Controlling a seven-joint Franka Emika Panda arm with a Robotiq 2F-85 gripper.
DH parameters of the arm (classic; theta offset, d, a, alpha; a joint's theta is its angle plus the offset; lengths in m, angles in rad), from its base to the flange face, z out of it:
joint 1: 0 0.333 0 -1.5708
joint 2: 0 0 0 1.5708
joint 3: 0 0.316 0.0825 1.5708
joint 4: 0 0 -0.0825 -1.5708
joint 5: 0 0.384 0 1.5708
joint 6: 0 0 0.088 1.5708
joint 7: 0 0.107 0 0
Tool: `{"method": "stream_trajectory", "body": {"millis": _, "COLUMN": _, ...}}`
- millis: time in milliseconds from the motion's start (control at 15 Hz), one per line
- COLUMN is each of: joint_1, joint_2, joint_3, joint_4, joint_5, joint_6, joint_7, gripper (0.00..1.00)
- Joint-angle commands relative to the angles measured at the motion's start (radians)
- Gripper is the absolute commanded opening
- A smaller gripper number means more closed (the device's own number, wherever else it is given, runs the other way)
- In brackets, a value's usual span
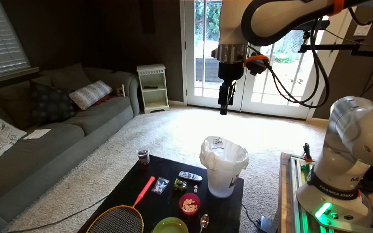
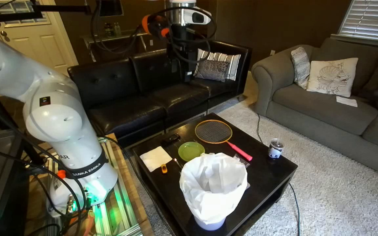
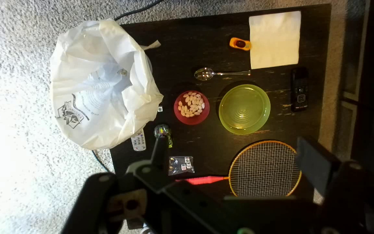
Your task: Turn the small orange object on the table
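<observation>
The orange object (image 3: 240, 44) lies near the table's (image 3: 190, 47) robot-side edge; the hand (image 3: 234, 147) hangs high, spread and empty; reaching, gripping and turning probably all remain.

Small orange object (image 3: 240, 44) (dark-centred); black table (image 3: 206, 144); green dish (image 3: 244, 109); pinkish-red bowl (image 3: 193, 120).

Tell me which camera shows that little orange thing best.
The wrist view, because the small orange object shows whole from above, dark middle included. In an exterior view it looks tiny beside a pale sheet; where an exterior view crops that end of the table, it isn't seen.
</observation>
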Motion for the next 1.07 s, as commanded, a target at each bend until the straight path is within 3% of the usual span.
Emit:
{"method": "stream_trajectory", "body": {"millis": 0, "joint_1": -0.006, "joint_2": 0.0, "joint_3": 0.005, "joint_4": 0.002, "joint_5": 0.003, "joint_6": -0.002, "joint_7": -0.003, "gripper": 1.0}}
{"method": "stream_trajectory", "body": {"millis": 800, "joint_1": -0.006, "joint_2": 0.0, "joint_3": 0.005, "joint_4": 0.002, "joint_5": 0.003, "joint_6": -0.002, "joint_7": -0.003, "gripper": 1.0}}
{"method": "stream_trajectory", "body": {"millis": 1000, "joint_1": 0.023, "joint_2": 0.026, "joint_3": 0.019, "joint_4": -0.047, "joint_5": 0.024, "joint_6": 0.002, "joint_7": -0.015, "gripper": 1.0}}
